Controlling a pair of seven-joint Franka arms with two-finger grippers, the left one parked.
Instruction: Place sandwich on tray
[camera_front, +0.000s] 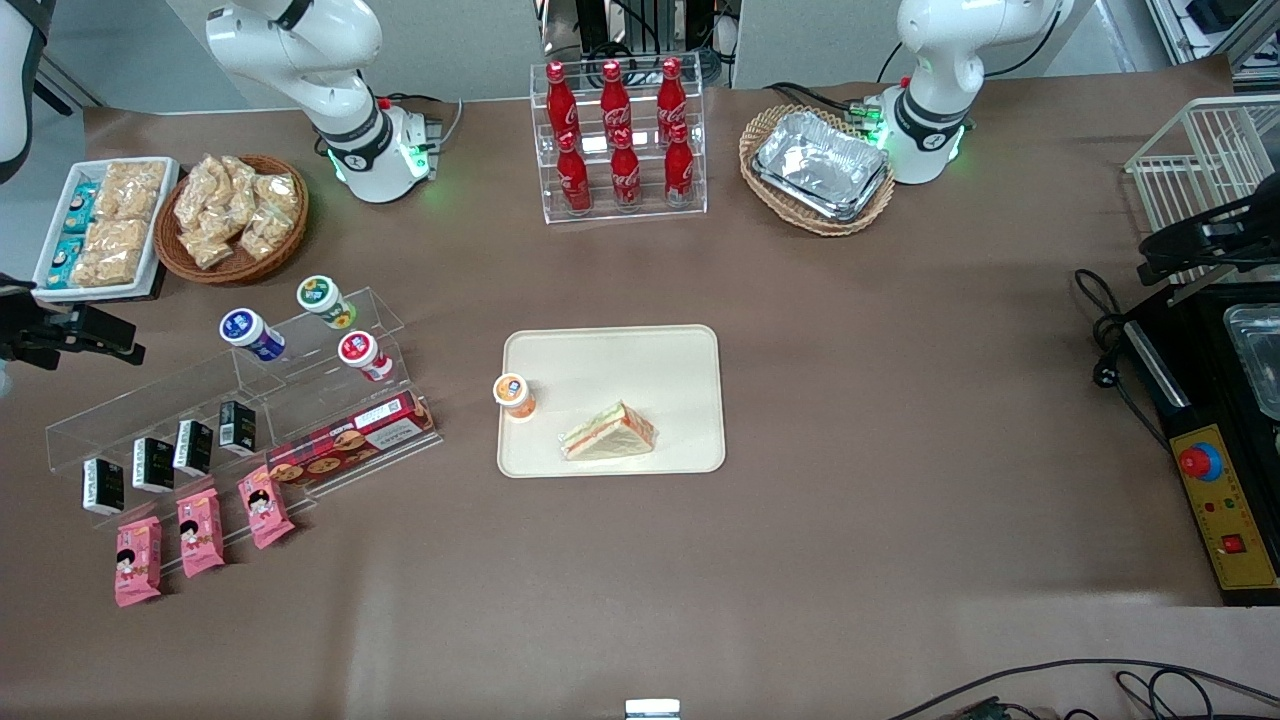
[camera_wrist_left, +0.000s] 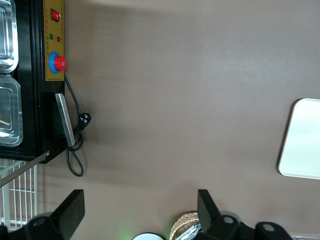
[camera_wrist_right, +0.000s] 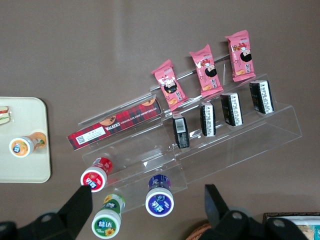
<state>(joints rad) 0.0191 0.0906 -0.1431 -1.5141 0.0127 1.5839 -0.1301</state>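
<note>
The gripper hangs with fingers spread and empty above the clear acrylic snack stand, well apart from the tray and toward the working arm's end of the table. The sandwich already lies flat on the tray, near the tray's edge closest to the front camera and beside an orange-lidded cup. The placing looks done; only parking the arm seems left. The sandwich is a pale triangular wedge with green and orange-red filling showing along one side.
</note>
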